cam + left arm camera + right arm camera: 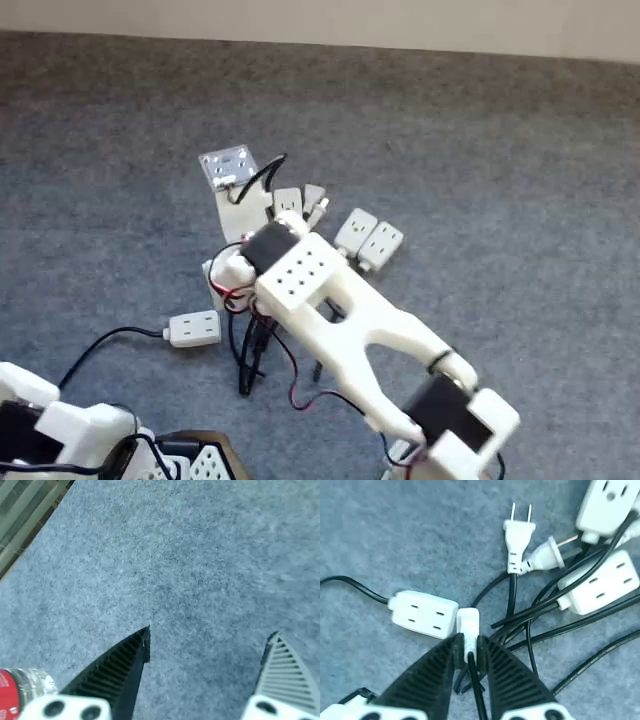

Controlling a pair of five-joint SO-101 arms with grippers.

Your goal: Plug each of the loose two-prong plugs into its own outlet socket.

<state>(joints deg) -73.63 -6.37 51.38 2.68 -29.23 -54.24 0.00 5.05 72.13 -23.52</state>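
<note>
My right gripper [469,642] is shut on a white plug [468,622] with a black cord. The plug's front end sits right beside a white outlet socket block [425,612]; whether they touch I cannot tell. Two loose two-prong plugs [519,535] [547,555] lie further off among tangled black cords. Two more socket blocks [600,582] [610,500] lie beyond them. In the high view the right gripper [228,272] is at mid-carpet, near a socket block [195,328]. My left gripper [210,635] hangs open over bare grey carpet.
Black cords [555,610] cross the carpet around the right gripper. A white block [228,167] lies behind the loose plugs [300,200]. A bottle with a red label [15,695] shows beside the left gripper. The left arm [60,430] sits at the near left corner.
</note>
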